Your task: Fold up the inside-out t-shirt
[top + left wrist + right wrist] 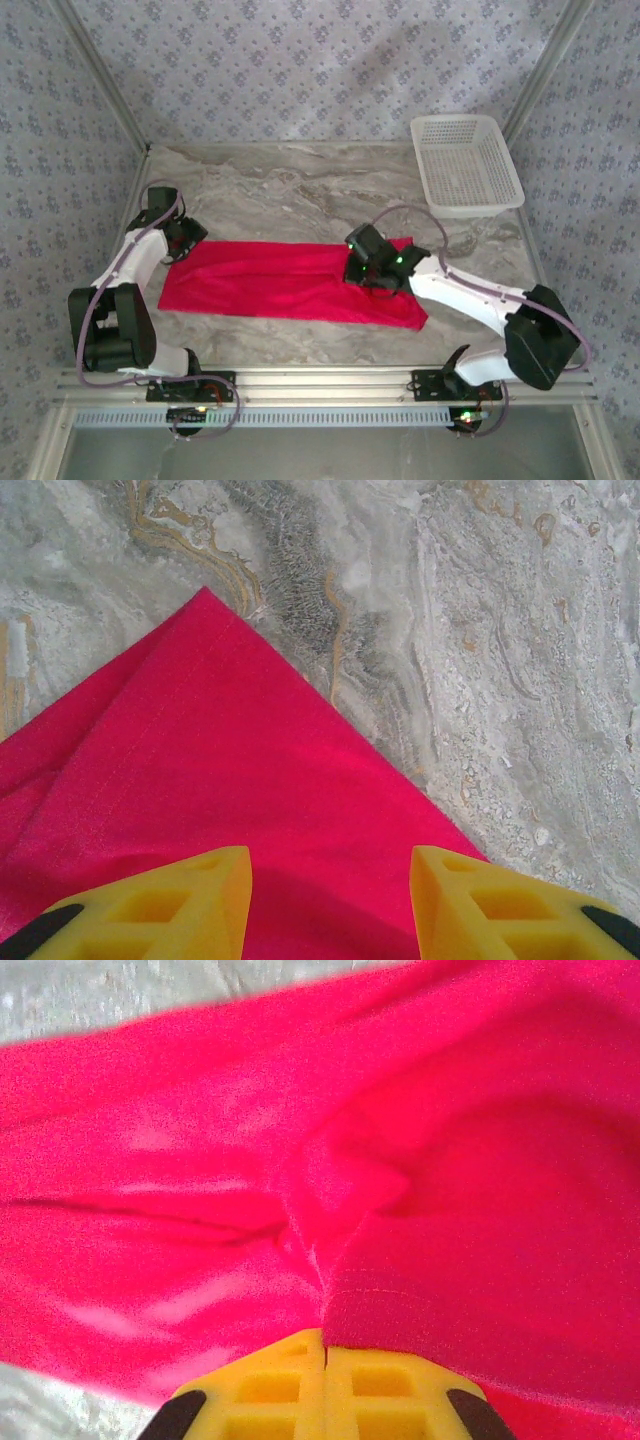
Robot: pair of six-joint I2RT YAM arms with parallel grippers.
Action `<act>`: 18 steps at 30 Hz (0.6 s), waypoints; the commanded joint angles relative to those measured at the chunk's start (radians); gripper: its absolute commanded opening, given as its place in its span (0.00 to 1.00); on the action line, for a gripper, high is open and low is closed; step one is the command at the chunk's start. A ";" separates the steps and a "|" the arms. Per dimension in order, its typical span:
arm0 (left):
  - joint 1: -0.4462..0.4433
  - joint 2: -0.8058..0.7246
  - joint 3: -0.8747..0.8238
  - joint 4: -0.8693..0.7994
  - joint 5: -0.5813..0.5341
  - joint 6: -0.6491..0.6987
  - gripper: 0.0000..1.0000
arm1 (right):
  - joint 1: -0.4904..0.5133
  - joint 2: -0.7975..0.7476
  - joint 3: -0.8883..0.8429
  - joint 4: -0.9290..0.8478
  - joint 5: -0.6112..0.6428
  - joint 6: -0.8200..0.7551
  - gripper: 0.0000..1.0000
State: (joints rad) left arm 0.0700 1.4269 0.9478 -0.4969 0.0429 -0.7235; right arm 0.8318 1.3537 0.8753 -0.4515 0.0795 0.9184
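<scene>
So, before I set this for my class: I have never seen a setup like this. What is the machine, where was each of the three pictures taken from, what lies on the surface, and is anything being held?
The machine is two robot arms bolted at the near edge of a marble-patterned table. One picture looks down from above and behind the arms; the other two come from cameras on each wrist, so the yellow shapes there are that arm's own fingers.

A red t-shirt lies stretched out on the table, and a white mesh basket sits at the far right corner.

The right gripper is shut, pinching a fold of the shirt. The left gripper stands open over a corner of the shirt, holding nothing.
</scene>
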 commanded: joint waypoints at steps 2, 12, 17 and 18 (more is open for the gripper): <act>-0.002 -0.035 0.014 -0.015 0.018 0.013 0.45 | 0.102 0.005 -0.092 0.000 0.087 0.171 0.05; -0.001 0.026 0.050 -0.007 0.021 0.030 0.46 | 0.235 -0.066 0.065 -0.241 0.268 0.082 0.41; -0.014 0.068 0.075 0.000 0.050 0.023 0.46 | 0.019 -0.076 0.053 -0.155 0.147 -0.070 0.54; -0.018 0.072 0.078 0.000 0.051 0.024 0.46 | -0.040 -0.057 0.044 -0.123 0.100 -0.087 0.54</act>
State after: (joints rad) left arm 0.0647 1.4845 0.9909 -0.4931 0.0669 -0.7158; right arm 0.9104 1.2640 0.9314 -0.5823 0.2398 0.9241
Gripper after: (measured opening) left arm 0.456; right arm 0.539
